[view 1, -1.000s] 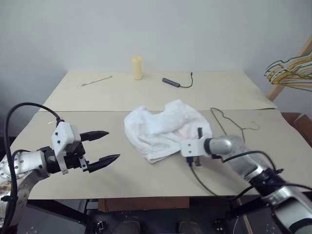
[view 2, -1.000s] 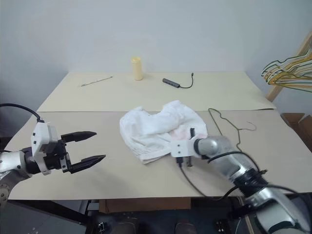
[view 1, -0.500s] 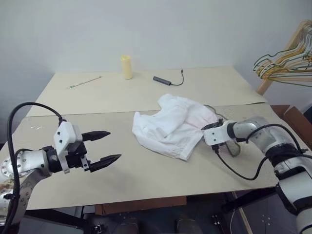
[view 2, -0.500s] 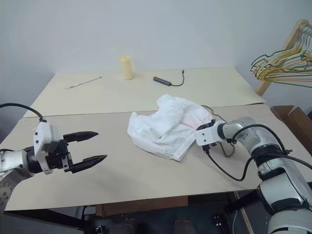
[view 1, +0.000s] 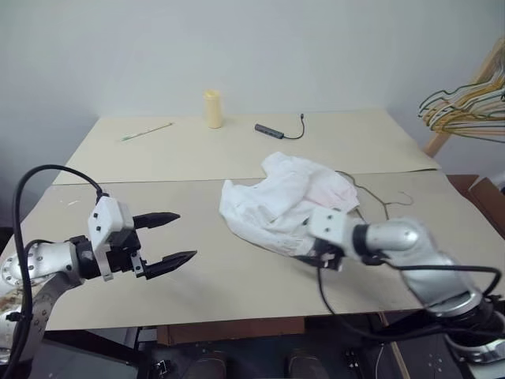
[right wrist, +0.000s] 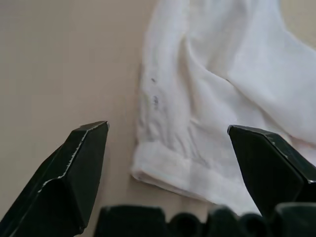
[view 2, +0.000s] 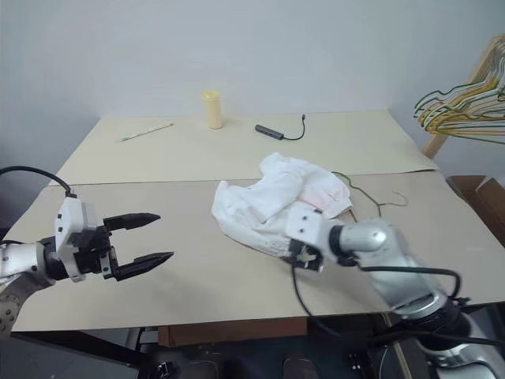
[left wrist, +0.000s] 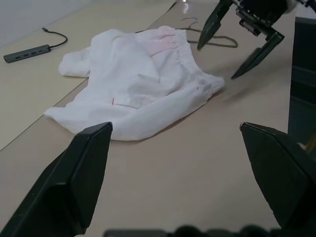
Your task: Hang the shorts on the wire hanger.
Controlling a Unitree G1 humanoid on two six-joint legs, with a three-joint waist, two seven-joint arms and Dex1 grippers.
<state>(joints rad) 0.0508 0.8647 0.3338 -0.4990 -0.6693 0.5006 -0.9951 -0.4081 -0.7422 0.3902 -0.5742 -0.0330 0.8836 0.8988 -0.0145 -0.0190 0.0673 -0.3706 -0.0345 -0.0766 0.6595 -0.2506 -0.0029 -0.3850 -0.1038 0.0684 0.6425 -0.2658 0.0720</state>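
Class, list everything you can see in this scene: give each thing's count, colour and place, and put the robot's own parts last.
shorts: one, white, crumpled mid-table
wire hanger: one, dark, flat on table, partly under the shorts
table: one, beige, two boards
cylinder: one, pale yellow, upright at far edge
hub with cable: one, dark, far side
thin stick: one, far left
bunched hangers: several, yellow, green, orange, on wooden rail, far right
left gripper: black, open, above the table's left
right gripper: black, open, at the shorts' near edge
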